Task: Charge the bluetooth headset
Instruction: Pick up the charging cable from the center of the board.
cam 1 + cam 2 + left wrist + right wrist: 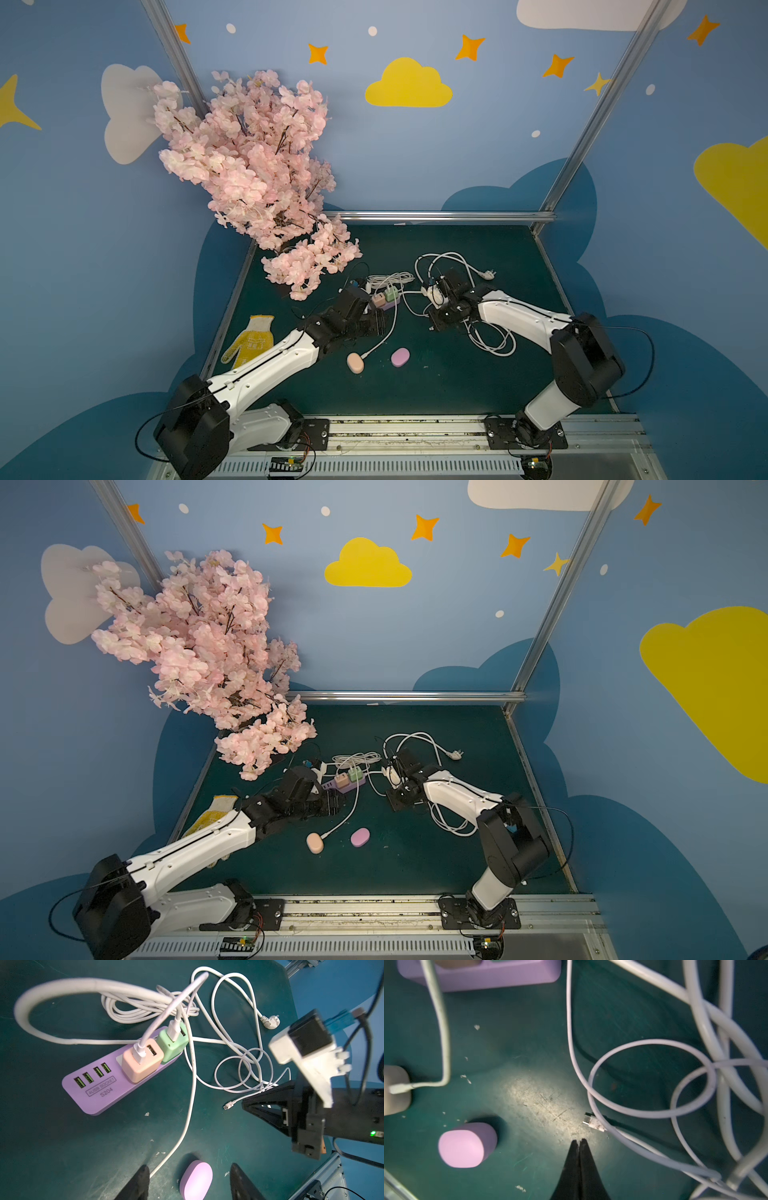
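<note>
Two earbud cases lie on the green table [457,395], near its front middle, a little apart from each other. The lilac case [400,357] is a smooth rounded pebble, lid closed, lying free of every cable. The peach case [355,363], the same shape, sits on the left arm's side of it with one white lead plugged into its end.

The left gripper [190,1166] hangs over the lilac case with its jaws well apart, one of the dark fingers [139,1184] on either side of the case, gripping nothing. The right gripper [579,1141] has its tips pressed together and holds nothing. The loose connector [592,1123] of a second thin white cable lies on the mat just beside those tips, not touching them.

Behind the cases is one lilac power strip [99,1093] with four USB sockets. Two charger cubes stand on it, one peach cube [141,1064] and one green cube [172,1045], each with one white lead. One wall plug [490,274] lies at the back. One yellow glove [249,343] lies by the table's left edge, under one pink blossom branch [249,166]
</note>
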Controlling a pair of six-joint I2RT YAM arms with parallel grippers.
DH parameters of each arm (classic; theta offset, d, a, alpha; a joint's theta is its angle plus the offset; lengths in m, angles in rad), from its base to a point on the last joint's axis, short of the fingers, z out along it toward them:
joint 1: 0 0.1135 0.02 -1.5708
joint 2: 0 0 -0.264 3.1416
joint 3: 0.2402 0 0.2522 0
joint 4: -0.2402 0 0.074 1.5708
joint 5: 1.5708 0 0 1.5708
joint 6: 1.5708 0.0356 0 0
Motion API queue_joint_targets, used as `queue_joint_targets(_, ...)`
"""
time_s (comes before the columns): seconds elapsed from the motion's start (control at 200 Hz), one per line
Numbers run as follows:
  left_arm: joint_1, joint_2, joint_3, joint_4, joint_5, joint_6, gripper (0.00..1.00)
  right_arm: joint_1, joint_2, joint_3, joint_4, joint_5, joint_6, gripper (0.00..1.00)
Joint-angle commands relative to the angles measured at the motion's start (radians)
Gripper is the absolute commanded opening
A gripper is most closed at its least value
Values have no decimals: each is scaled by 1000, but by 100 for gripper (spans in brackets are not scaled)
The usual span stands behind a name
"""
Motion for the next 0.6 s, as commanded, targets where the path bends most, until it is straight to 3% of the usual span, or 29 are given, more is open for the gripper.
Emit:
queue_joint_targets(0.0, 13, -37, -10, -8, -11, 11, 62, 26, 33, 69, -159, 96, -162, 12)
queue_joint_targets(0.22, 35, -40, -29, 11, 13, 4, 62, 18, 59, 102, -260, 199, -233, 34)
queue_joint_targets(0.34, 42, -34, -28, 21, 29, 2, 62, 8, 90, 97, -229, 304, -309, 28)
queue_joint_targets(0.431, 46, -29, -28, 25, 41, 4, 62, -6, 91, 92, -192, 299, -381, 21)
queue_joint_targets(0.596, 57, -24, -32, 37, 63, 7, 62, -29, 80, 85, -170, 271, -475, 36)
